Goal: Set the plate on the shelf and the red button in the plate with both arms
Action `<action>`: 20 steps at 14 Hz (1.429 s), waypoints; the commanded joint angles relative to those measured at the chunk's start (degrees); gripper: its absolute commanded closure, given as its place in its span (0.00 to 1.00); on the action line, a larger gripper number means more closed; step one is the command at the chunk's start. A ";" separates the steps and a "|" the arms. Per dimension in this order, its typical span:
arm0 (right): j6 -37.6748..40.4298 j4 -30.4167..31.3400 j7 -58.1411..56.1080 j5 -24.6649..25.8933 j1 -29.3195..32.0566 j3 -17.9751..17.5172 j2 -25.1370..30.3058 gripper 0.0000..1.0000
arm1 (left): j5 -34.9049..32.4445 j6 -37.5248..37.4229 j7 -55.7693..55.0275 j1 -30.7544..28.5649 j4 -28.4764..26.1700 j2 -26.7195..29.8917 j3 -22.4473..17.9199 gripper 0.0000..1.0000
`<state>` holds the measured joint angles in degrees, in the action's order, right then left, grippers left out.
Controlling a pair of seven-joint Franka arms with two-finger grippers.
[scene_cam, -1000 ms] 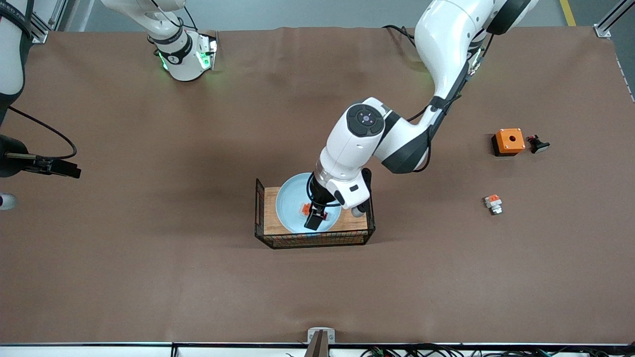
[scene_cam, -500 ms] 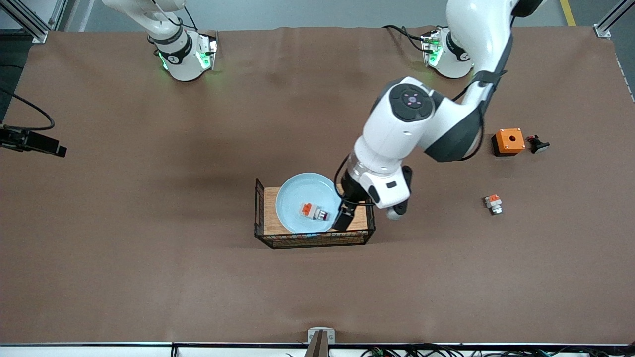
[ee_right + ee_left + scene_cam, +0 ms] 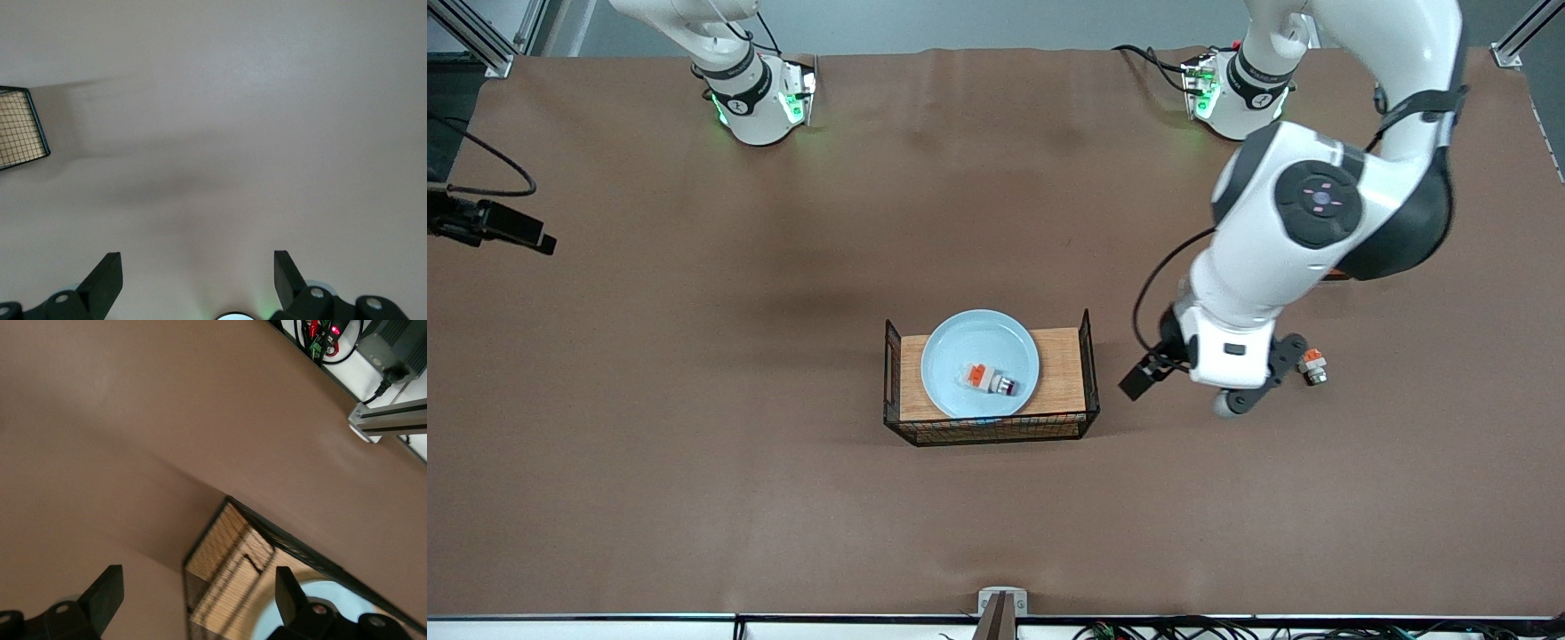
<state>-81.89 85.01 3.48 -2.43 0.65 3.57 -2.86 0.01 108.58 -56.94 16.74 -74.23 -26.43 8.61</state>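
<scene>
The pale blue plate (image 3: 960, 347) rests on the wooden floor of a wire basket (image 3: 1064, 378) at mid-table. The red button (image 3: 990, 380) lies on its side in the plate, nothing touching it. My left gripper (image 3: 1149, 377) hangs open and empty over bare table beside the basket, on the left arm's end of it. Its wrist view shows its open jaws (image 3: 198, 595), the basket corner (image 3: 227, 550) and a sliver of the plate (image 3: 320, 595). My right gripper (image 3: 509, 233) waits at the right arm's end of the table, open (image 3: 198, 277) over bare table.
A small white-and-orange piece (image 3: 1312, 364) lies on the table just past my left hand, toward the left arm's end. The basket's wire walls stand above the plate at both short ends. A corner of the basket (image 3: 23, 127) shows in the right wrist view.
My left gripper has lifted off the red button in the plate and swung out of the basket toward the left arm's end. The button stays in the plate. The right gripper drifted slightly.
</scene>
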 commanded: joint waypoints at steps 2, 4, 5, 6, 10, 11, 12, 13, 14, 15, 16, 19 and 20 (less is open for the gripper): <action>-1.60 3.84 -0.15 1.63 -1.44 -0.23 3.48 0.00 | 0.87 -0.04 14.62 -5.48 -10.74 7.61 0.44 0.01; -3.35 3.41 -0.15 2.78 -1.97 -0.06 3.57 0.00 | 0.96 -0.13 22.55 -8.21 -14.96 10.16 0.44 0.01; -3.71 3.41 -0.15 2.78 -1.79 0.03 3.57 0.00 | 0.96 -0.04 24.93 -9.44 -16.63 11.39 0.44 0.01; -3.63 3.32 -0.15 2.86 -1.53 0.29 3.57 0.00 | 0.96 -0.04 27.21 -10.93 -18.13 12.62 0.44 0.00; 0.31 1.31 0.03 2.52 -1.18 0.47 3.65 0.00 | 1.05 -0.04 35.66 -15.42 -22.79 17.28 0.44 0.00; 0.42 0.95 -0.14 2.34 -1.18 0.47 3.65 0.00 | 1.05 -0.04 36.02 -16.30 -23.06 17.81 0.44 0.00; 0.24 1.04 -0.32 2.34 -1.18 0.47 3.65 0.00 | 1.05 -0.04 36.72 -17.35 -23.06 18.42 0.44 0.01; 0.15 1.38 -0.76 2.25 -0.92 0.47 4.09 0.00 | 1.05 -0.21 38.82 -18.06 -23.15 18.95 0.35 0.01; -0.02 1.65 -0.93 2.16 -0.65 0.47 4.44 0.00 | 1.05 -1.00 40.93 -19.54 -23.15 19.74 0.35 0.01; -0.02 1.65 -1.02 2.08 -0.56 0.47 4.45 0.00 | 1.13 -1.44 41.99 -20.43 -23.06 20.36 0.35 0.00; -0.28 1.74 -1.11 2.07 -0.56 0.47 4.53 0.00 | 1.13 -1.71 42.09 -20.61 -22.98 21.15 0.35 0.00; -3.17 5.50 -4.00 2.07 -0.47 0.91 6.99 0.00 | 1.13 -2.23 42.35 -22.28 -22.19 23.43 0.18 0.00; -4.23 7.17 -5.14 2.07 -0.56 1.43 8.21 0.00 | 1.05 -2.76 42.53 -22.28 -21.49 23.88 -0.17 0.00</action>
<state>-83.67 87.39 1.09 -0.17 -0.55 4.58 1.44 0.02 107.23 -15.74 -5.03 -95.40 -5.04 8.58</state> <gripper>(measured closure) 0.000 0.000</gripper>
